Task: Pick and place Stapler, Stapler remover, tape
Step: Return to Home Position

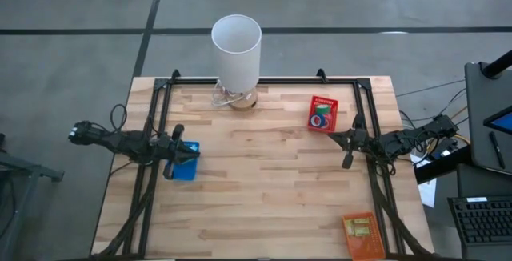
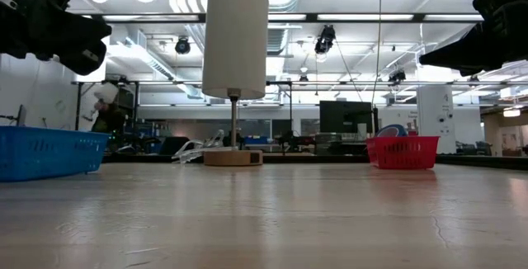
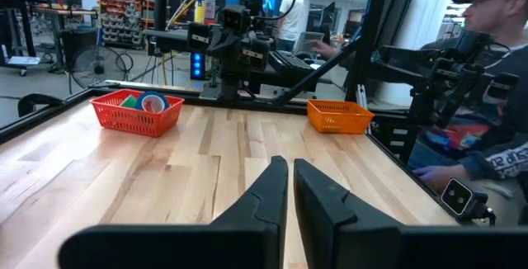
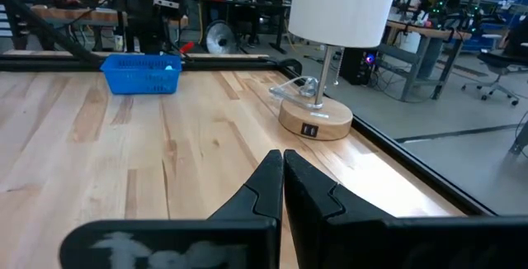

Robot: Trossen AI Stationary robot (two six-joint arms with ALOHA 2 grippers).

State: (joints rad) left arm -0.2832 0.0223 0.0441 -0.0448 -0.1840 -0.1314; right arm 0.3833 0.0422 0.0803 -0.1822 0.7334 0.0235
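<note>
Left gripper (image 3: 290,174): fingers nearly together, empty, raised over blue bin (image 4: 140,75), left of lamp (image 1: 237,49).
Right gripper (image 4: 282,166): fingers pressed together, empty, right of lamp.
Tape (image 3: 152,101): in red bin (image 3: 136,119), just right of lamp; right arm nearer.
Next (judged): no grasp needed; both arms stay still.

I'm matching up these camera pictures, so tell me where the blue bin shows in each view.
High view: the blue bin sits at the table's left edge, partly under the left arm.
Low view: at the far left.
Left wrist view: not in it.
Right wrist view: far across the table.
Shared landmark: the white lamp shows in the same three views.
</note>
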